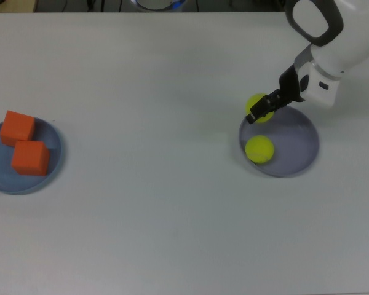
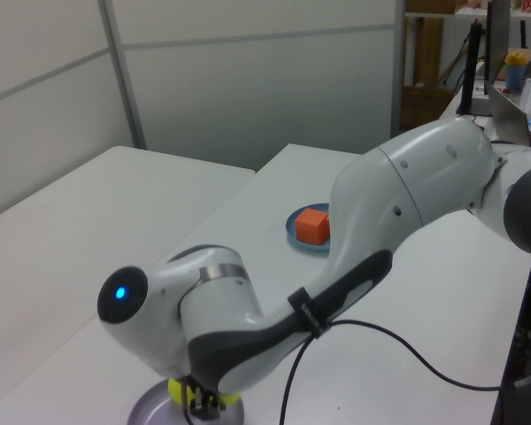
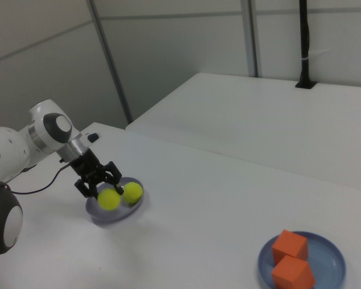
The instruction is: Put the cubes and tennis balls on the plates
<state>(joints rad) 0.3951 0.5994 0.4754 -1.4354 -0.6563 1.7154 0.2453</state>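
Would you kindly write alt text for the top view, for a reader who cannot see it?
A white robot arm's hand holds a tennis ball at the lavender plate's rim; a second ball lies on it. Two orange cubes sit on a blue plate at the top view's left.
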